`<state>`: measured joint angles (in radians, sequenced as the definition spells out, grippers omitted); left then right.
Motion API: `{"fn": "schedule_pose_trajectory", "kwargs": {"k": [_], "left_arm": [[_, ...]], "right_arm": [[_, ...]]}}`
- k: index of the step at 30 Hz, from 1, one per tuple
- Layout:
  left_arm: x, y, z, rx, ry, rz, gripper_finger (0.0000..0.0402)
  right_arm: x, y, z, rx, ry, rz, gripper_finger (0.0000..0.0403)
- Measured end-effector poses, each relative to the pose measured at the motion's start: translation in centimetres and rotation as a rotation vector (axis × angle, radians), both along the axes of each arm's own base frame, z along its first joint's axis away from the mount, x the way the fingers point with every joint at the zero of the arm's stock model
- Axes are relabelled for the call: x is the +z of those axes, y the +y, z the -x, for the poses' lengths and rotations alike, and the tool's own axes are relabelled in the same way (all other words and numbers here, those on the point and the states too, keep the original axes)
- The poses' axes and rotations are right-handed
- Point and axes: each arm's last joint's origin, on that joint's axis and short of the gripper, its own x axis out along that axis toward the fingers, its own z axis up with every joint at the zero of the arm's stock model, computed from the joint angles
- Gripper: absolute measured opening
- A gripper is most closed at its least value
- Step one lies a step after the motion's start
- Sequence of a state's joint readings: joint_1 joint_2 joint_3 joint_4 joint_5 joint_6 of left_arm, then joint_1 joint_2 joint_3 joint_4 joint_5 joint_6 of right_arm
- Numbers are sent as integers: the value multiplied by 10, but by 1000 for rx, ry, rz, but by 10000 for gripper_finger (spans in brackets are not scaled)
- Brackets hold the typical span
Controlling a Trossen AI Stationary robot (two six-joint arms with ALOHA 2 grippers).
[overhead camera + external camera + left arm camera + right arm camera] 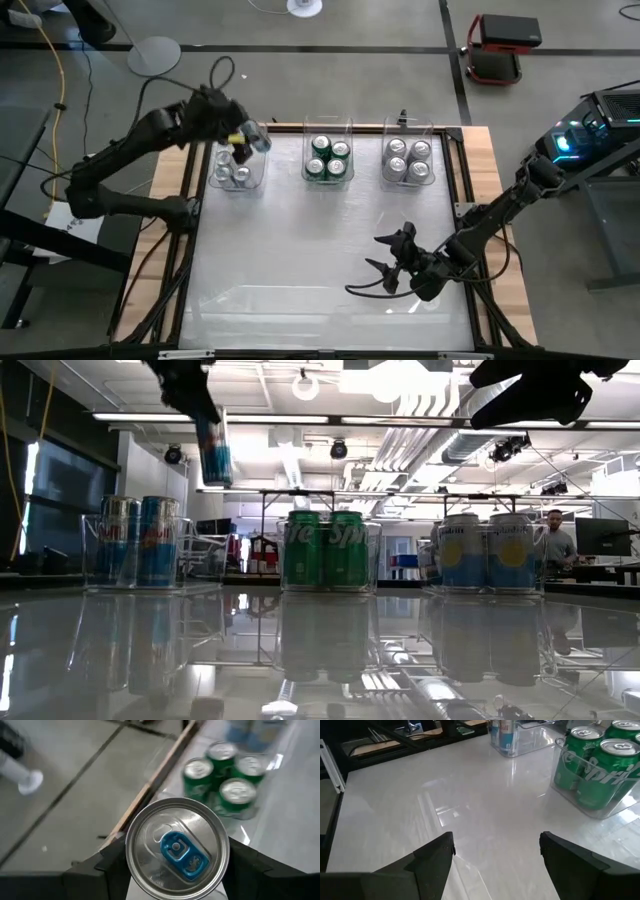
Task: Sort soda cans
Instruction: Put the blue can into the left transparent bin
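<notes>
A blue and silver soda can [213, 452] hangs in the air over the left clear bin [238, 172], with my left gripper [240, 138] shut on it. That bin holds blue and silver cans [138, 540]. Green cans [328, 158] stand upright in the middle bin, and silver and pale blue cans [409, 160] stand in the right bin. My right gripper [393, 262] hovers open over the near right part of the table; the right wrist view shows only bare tabletop between its fingers [432, 860]. My left gripper pinches the can between its two fingers [107, 865], on opposite sides of the body [131, 862] just below the top rim. The fingers slant down from above on the table's left side. The can is clear of the bin and hangs slightly tilted, its blue-tabbed top [177, 849] toward the wrist.
The three clear bins stand in a row along the table's far edge. The glossy white tabletop [300, 250] spreads in front of them. Cables trail near the right gripper. A person [556, 540] stands in the room behind the table.
</notes>
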<state>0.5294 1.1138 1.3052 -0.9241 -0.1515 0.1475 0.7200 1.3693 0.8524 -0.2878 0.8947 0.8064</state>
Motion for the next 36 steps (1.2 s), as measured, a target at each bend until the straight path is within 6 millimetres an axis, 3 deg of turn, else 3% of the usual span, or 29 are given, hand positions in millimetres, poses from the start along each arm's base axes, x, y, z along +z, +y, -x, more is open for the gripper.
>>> {"fn": "schedule_pose_trajectory", "kwargs": {"k": [5, 9, 17, 29, 36], "left_arm": [[-27, 36, 16, 108, 69, 67, 227], [-61, 49, 29, 156, 95, 144, 227], [-102, 49, 32, 154, 76, 223, 227], [-133, 43, 36, 170, 104, 328, 238], [-141, 42, 37, 177, 107, 343, 246]], "right_arm": [[0, 0, 0, -8, -5, 4, 287], [0, 0, 0, -8, -6, 3, 287], [0, -1, 0, -9, -4, 8, 287], [0, -1, 0, -11, -6, 10, 287], [0, -1, 0, -11, -6, 11, 287]]}}
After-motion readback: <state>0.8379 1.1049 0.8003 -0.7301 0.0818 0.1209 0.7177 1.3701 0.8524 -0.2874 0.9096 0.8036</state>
